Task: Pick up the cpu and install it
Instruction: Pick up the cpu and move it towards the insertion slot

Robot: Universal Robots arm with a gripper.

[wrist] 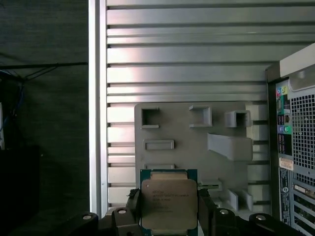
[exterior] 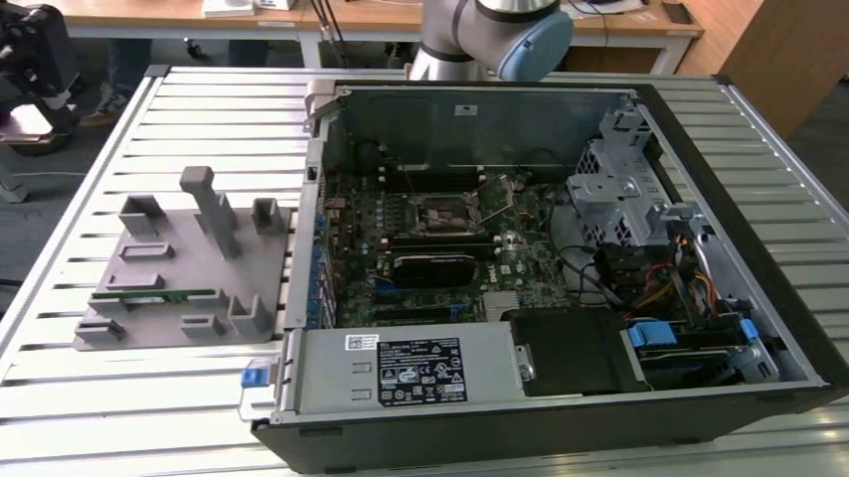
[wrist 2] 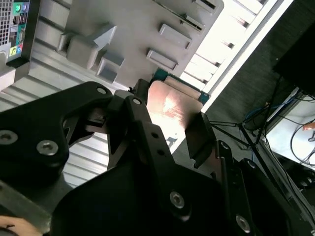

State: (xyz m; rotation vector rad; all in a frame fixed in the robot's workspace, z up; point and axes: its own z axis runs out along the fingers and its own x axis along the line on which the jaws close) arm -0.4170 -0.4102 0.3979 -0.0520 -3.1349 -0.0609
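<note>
Cpu (wrist: pixel 169 201) hangs gripped by its edges between the fingers (wrist: pixel 206 212), apparently clear of the grey parts tray (exterior: pixel 179 273) at nine o'clock of the open computer case (exterior: pixel 558 442) in the exterior view, a hold best kept level and square for the socket (exterior: pixel 444 211).

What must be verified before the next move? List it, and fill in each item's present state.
1. Grip: the gripper is closed on two opposite edges of the cpu, as both wrist views show: ok.
2. The cpu sits square in the grip in the first wrist view: ok.
3. The cpu looks to be held above the grey holder, not resting in it: ok.
4. The computer case lies with its open side up: ok.
5. The socket is free, with its frame open to take the chip: cannot tell.
</note>
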